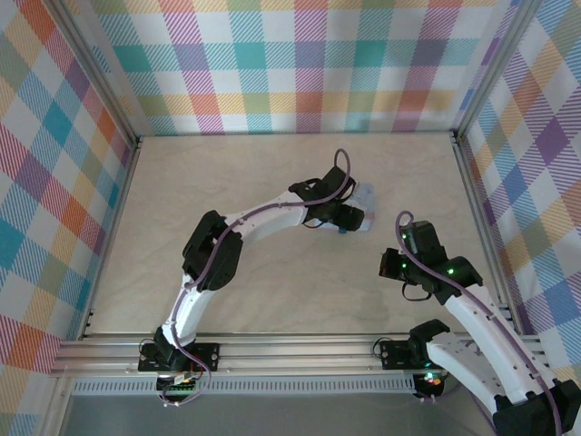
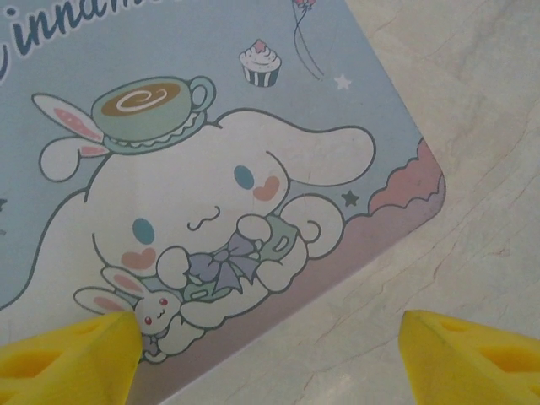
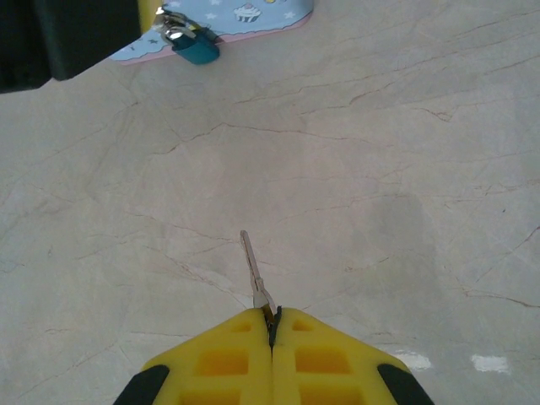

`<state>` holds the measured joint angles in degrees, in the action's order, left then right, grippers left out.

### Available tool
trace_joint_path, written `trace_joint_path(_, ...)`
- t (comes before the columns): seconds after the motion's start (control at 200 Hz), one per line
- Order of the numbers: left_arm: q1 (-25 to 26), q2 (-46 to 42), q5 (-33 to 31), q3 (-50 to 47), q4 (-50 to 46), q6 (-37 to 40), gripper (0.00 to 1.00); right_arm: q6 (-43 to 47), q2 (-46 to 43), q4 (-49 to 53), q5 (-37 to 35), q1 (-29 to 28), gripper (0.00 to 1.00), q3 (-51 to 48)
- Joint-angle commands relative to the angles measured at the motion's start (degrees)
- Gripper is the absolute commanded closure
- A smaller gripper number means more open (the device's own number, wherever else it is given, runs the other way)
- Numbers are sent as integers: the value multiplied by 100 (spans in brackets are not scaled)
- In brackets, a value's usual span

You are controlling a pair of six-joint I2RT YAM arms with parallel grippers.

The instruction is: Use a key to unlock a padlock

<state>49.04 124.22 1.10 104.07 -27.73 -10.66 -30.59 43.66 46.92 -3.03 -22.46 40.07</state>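
Note:
The padlock (image 3: 197,47), teal-bodied with a thin silvery shackle, lies at the edge of the light-blue cartoon tin (image 3: 245,15) at the top left of the right wrist view. My right gripper (image 3: 272,314) is shut on the key (image 3: 251,265), whose thin blade sticks forward over the table, well short of the padlock. My left gripper (image 2: 270,363) hangs open over the tin's corner (image 2: 253,169), yellow fingertips (image 2: 72,359) wide apart with nothing between them. From above, the left gripper (image 1: 349,218) sits on the tin (image 1: 367,194), the padlock (image 1: 342,231) just below it, and the right gripper (image 1: 388,265) lower right.
The pale marbled table (image 1: 272,173) is walled by checked panels, with aluminium rails (image 1: 290,343) along the near edge. The left arm's black wrist (image 3: 59,34) stands close to the padlock. Bare tabletop lies between the key tip and the padlock.

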Motion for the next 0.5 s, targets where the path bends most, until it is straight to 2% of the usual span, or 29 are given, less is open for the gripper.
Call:
trace_joint_path(0.0, 49, -342, -153, -586, -269, -28, 19, 89, -51, 139, -40, 39, 96, 62)
trace_joint_path(0.215, 49, -1211, -308, -1851, 143, -252, 19, 144, -51, -101, 202, 49, 96, 11)
trace_joint_path(0.495, -66, -2019, -534, -2963, 436, -469, 17, 151, 39, -928, 1039, 52, 96, -204)
